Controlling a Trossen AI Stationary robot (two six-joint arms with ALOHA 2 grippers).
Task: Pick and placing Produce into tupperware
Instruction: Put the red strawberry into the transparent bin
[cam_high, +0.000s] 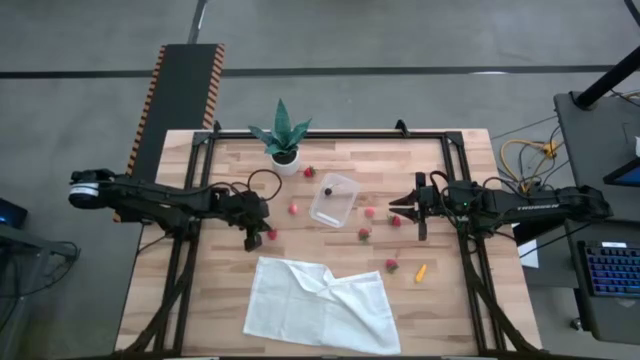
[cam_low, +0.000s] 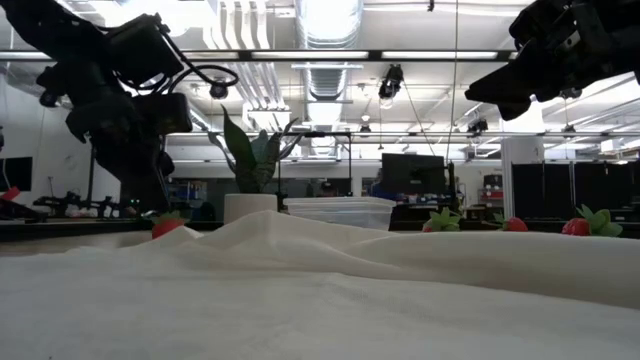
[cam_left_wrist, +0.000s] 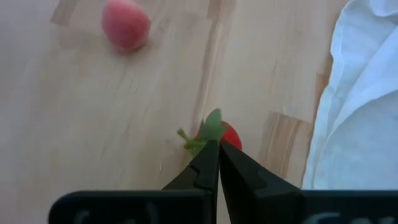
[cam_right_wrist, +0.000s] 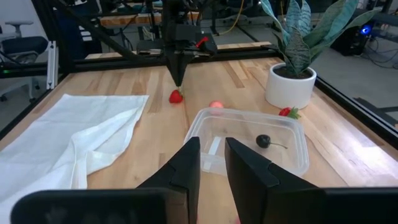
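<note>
One strawberry (cam_left_wrist: 225, 134) under shut left hand (cam_left_wrist: 214, 149), leaves toward pink piece (cam_left_wrist: 126, 23).

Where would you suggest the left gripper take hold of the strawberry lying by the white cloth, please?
Probably across the red body of the strawberry, from straight above: it lies on the table with its leafy cap sideways. The left gripper, fingers together, must open first.
</note>
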